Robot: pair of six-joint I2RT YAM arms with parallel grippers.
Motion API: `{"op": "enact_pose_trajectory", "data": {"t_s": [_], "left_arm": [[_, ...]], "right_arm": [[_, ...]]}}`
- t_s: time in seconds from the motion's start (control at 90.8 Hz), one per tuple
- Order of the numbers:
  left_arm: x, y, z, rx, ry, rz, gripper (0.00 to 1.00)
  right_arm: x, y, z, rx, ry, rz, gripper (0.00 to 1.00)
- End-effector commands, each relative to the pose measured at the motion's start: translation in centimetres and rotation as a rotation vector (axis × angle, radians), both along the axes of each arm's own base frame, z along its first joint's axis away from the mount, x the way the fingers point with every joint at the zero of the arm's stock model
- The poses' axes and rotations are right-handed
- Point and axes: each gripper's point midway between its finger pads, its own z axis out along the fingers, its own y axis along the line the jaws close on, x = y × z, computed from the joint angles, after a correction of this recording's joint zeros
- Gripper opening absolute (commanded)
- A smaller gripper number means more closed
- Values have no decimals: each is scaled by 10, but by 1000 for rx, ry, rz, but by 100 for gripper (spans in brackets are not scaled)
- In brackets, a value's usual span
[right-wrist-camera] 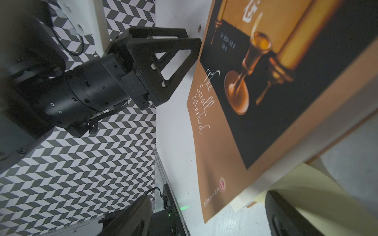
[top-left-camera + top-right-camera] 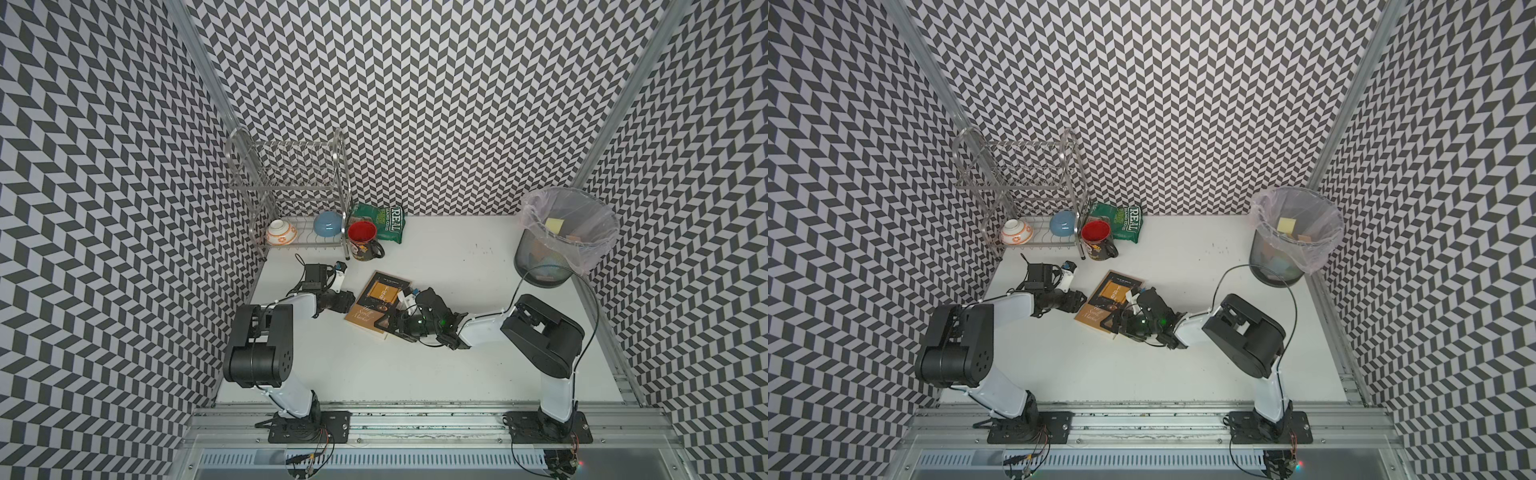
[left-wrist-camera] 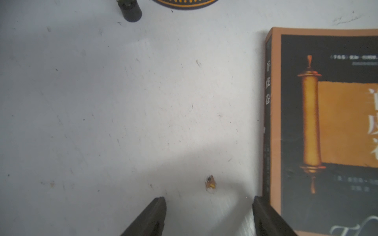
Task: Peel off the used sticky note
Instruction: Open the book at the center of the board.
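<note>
Since the pale yellow sticky note [image 1: 296, 188], apparently tucked under a corner of the book [image 1: 255, 102] at lower right of the right wrist view, looks light, limp and tearable, pinch its free curled edge; right gripper [image 1: 208, 196] gapes wide, left gripper [image 3: 208, 199] likewise, both empty.

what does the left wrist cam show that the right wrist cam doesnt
Only the left wrist view: the spine characters of the book and a black peg.

Only the right wrist view: the title "The Scroll Marked", a pale yellow sheet poking from under the cover, probably the sticky note, the open right hand straddling that corner, and the chevron wall.

Both: the book, the white table and the open left hand at the book's edge.
</note>
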Motion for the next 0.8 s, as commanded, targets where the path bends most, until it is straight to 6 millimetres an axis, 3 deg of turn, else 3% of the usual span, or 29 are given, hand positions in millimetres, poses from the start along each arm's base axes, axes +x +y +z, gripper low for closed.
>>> {"op": "enact_pose_trajectory", "data": {"t_s": [0.0,0.364,0.793], "left_arm": [[-22,-3,-25,-8,104,-2,70],[-24,-4,-26,-10,107,-4,70],[-24,-5,-25,-16,107,-8,69]], "right_arm": [[8,7,9,48,-20,-1,90],[14,12,20,57,-31,14,90],[23,8,15,44,-31,-4,88]]}}
